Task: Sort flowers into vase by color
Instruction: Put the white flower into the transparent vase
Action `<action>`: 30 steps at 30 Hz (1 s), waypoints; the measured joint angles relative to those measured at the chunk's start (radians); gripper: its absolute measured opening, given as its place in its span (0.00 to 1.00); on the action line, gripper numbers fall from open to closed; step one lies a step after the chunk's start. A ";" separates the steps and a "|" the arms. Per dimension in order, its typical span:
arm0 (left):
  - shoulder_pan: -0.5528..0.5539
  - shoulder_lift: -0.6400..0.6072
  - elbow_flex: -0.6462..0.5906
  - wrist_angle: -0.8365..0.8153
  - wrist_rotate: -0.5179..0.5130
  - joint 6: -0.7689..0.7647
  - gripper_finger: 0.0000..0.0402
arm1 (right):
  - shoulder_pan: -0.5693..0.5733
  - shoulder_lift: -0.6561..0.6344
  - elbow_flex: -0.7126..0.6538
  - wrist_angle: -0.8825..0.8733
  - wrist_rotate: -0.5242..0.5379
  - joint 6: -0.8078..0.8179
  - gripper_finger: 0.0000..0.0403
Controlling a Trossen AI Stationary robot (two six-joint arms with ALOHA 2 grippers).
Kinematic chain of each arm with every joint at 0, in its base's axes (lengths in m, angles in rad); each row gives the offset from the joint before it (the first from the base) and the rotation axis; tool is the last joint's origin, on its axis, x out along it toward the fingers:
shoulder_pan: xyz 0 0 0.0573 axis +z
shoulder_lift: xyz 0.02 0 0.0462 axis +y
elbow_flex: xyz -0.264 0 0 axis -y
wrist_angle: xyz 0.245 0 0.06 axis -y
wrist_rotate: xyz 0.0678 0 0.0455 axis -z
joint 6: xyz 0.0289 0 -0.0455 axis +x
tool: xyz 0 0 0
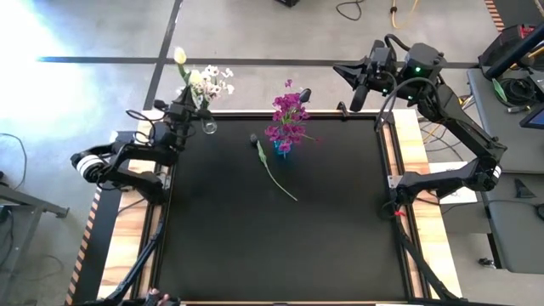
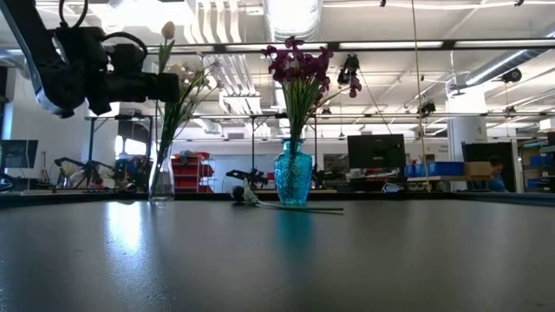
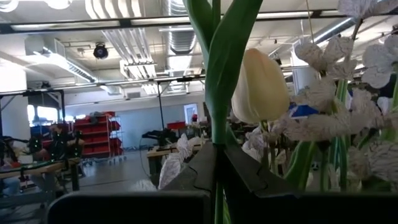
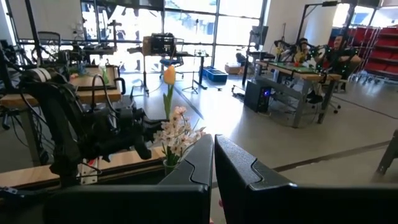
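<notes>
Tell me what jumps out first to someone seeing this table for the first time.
The blue vase of magenta flowers stands at the table's far edge near the middle, with one dark-budded flower lying flat on the black table beside it. At the far left corner, the left gripper is shut on the stem of a cream tulip at a clear vase of white flowers. The right gripper hangs shut and empty past the far right corner.

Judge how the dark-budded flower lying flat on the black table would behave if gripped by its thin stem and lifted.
The dark tulip probably lifts lightly: its stem is thin. The long stem may sag or swing, with the bud weighting one end. Lying flat, it leaves little to grip and might slide.
</notes>
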 joint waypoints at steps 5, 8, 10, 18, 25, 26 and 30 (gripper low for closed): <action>0.000 0.010 -0.021 0.000 -0.009 -0.007 0.00 | 0.000 0.000 0.000 0.000 0.000 0.000 0.02; 0.000 0.010 -0.046 0.001 -0.037 -0.010 0.00 | 0.000 0.000 0.000 0.000 0.000 0.000 0.02; 0.000 0.010 -0.063 0.001 -0.037 -0.024 0.00 | 0.000 0.000 0.000 0.001 0.000 -0.006 0.02; -0.002 0.010 -0.113 0.000 -0.037 -0.089 0.00 | 0.000 0.004 0.000 0.016 0.000 -0.015 0.02; -0.002 0.010 -0.126 0.000 -0.037 -0.138 0.07 | 0.000 0.005 0.000 0.020 0.000 -0.016 0.02; -0.002 0.010 -0.126 -0.001 -0.036 -0.138 0.08 | 0.000 0.005 0.000 0.020 0.000 -0.016 0.02; -0.003 0.010 -0.126 -0.001 -0.029 -0.143 0.14 | 0.000 0.005 0.000 0.021 0.000 -0.016 0.02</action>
